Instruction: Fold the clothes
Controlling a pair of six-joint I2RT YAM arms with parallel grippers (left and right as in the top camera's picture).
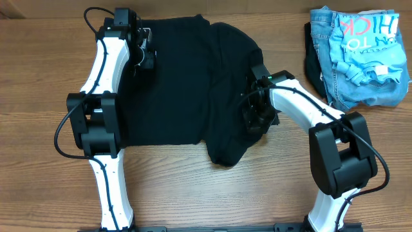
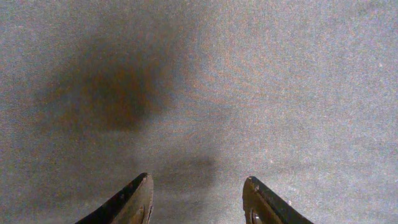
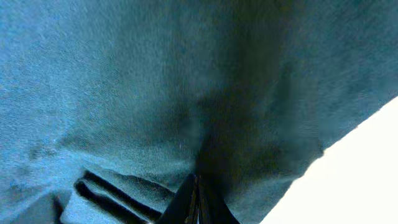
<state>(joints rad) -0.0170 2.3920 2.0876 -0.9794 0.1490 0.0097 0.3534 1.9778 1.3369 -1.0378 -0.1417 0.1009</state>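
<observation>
On the black T-shirt (image 1: 174,84), right gripper (image 1: 259,115) is pinched shut on a fold; left gripper (image 1: 147,57) stands half open over flat cloth, holding nothing.

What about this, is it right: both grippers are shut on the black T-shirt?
Not both. The left gripper is open, its jaws apart over the black T-shirt, as the left wrist view shows. The right gripper is shut on it.
</observation>
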